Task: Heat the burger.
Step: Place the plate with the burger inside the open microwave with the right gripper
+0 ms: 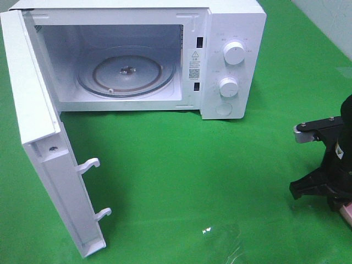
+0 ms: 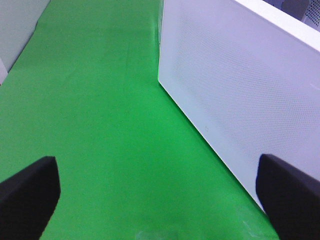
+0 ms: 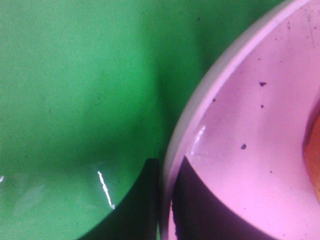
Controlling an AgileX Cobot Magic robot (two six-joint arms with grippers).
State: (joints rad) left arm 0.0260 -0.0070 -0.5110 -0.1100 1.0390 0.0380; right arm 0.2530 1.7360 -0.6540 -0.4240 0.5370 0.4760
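Observation:
The burger [image 3: 314, 165] shows only as an orange-brown sliver at the edge of the right wrist view, lying on a pink plate [image 3: 240, 125]. My right gripper [image 3: 167, 200] is shut on the plate's rim, one finger outside it and one inside. In the exterior high view that gripper [image 1: 330, 192] is at the far right edge, with a bit of the plate [image 1: 346, 212] beneath it. My left gripper [image 2: 160, 200] is open and holds nothing, low over the green cloth beside the microwave door [image 2: 240, 90].
The white microwave [image 1: 231, 60] stands at the back, its door [image 1: 44, 137] swung wide open to the left. Its glass turntable [image 1: 126, 74] is bare. Green cloth covers the table. A piece of clear film [image 1: 220, 239] lies near the front edge.

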